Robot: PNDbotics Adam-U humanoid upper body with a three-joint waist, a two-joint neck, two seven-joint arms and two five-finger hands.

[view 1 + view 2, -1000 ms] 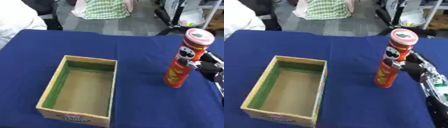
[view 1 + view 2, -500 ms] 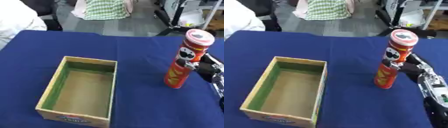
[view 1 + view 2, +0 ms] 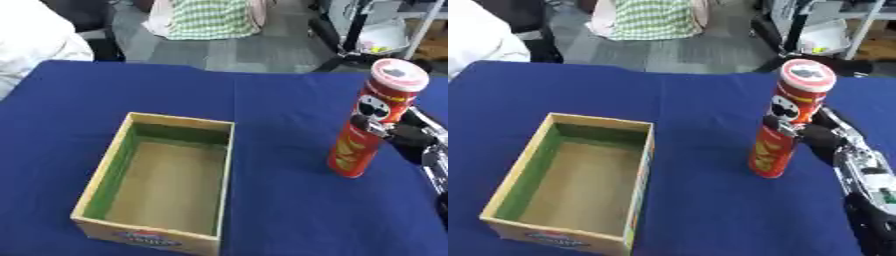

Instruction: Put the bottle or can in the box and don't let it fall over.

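Note:
A tall red chip can (image 3: 785, 120) with a pale lid stands upright on the blue table (image 3: 693, 200), right of centre. My right hand (image 3: 815, 132) comes in from the lower right and touches the can's right side at mid height, a thumb or finger (image 3: 372, 127) lying across its front. It is open, not closed round the can. An open wooden box (image 3: 162, 182) with green inner walls sits empty at the left centre, well apart from the can. My left hand shows in no view.
The table's far edge (image 3: 219, 70) runs along the top, with a grey floor, chair legs and a green checked cloth (image 3: 210, 17) beyond. A white sleeve (image 3: 35, 40) shows at the upper left corner, off the task's things.
My right hand has barely moved at the can's right side, and a finger still lies across its front. The can stays upright in the same spot; the box has not moved.

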